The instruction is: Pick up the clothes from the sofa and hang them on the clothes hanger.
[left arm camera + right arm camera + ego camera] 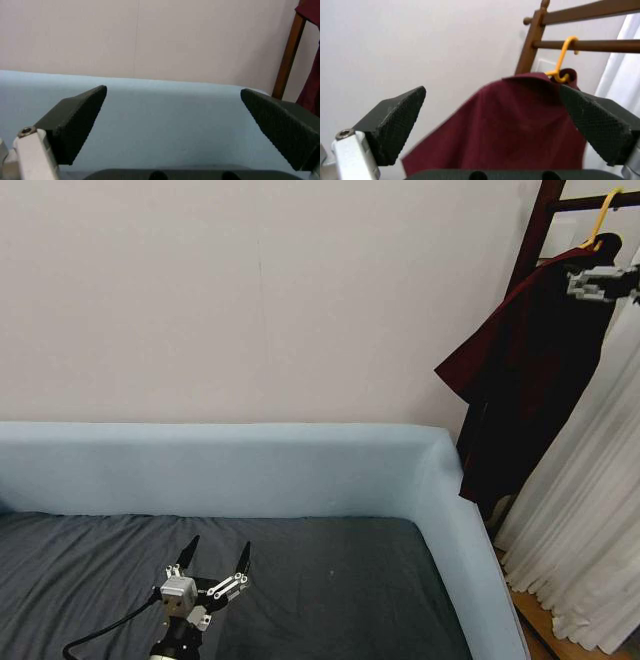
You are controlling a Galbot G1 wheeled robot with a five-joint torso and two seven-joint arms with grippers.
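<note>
A dark red garment (520, 370) hangs on a yellow hanger (603, 218) from the brown wooden rack (535, 225) at the right, beside the sofa's end. My right gripper (600, 282) is up by the garment's collar, open, with nothing between its fingers. In the right wrist view the garment (515, 127) drapes from the hanger's hook (562, 60) over a rack bar (600, 45). My left gripper (215, 565) hovers open low over the sofa's dark grey seat (330, 580). In the left wrist view its fingers (75, 123) face the light blue sofa back (165, 120).
The sofa's light blue back (220, 470) and right arm (470, 570) frame the seat. White curtains (590, 520) hang right of the rack, over a wooden floor (540, 630). A plain wall (250, 290) stands behind.
</note>
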